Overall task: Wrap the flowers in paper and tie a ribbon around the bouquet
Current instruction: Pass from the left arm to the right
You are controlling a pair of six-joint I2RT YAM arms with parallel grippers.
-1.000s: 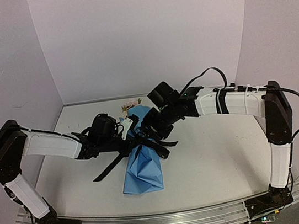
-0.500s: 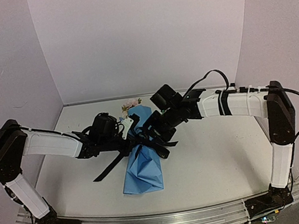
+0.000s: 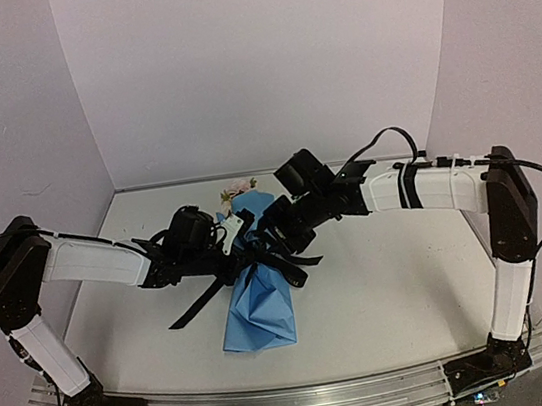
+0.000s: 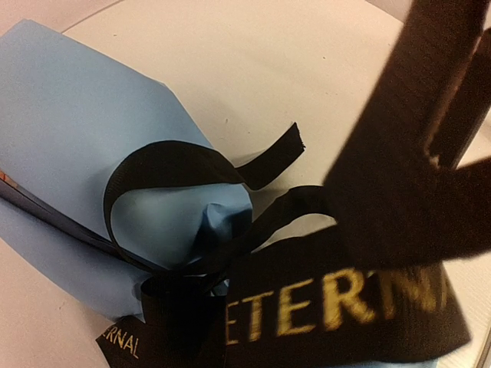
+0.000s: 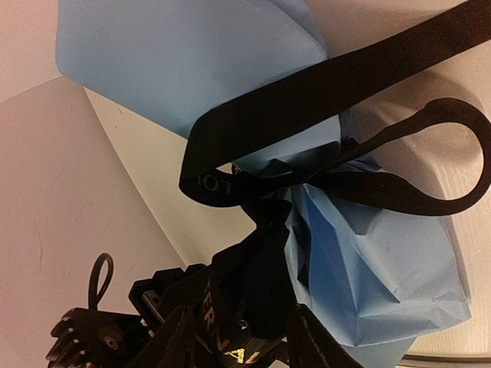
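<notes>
The bouquet [image 3: 256,301] lies mid-table, with the light blue paper [image 4: 69,115] wrapped round the flowers [image 3: 237,189], whose pale heads show at its far end. The black ribbon [image 3: 277,260] with gold letters is looped and knotted round the bundle's waist, and one tail [image 3: 196,301] trails to the left. My left gripper [image 3: 223,258] is at the knot's left side, shut on a ribbon strand [image 4: 337,307] that hides its fingers. My right gripper [image 5: 242,341] hangs over the knot from the right, open, with a bunched fold of ribbon [image 5: 265,268] between its fingers [image 5: 311,341].
White walls close in the table [image 3: 405,295] on the left, back and right. The metal rail [image 3: 309,400] with both arm bases runs along the near edge.
The right arm's wrist has shifted slightly to the right above the knot. The bouquet, ribbon tail and left arm stay where they were.
</notes>
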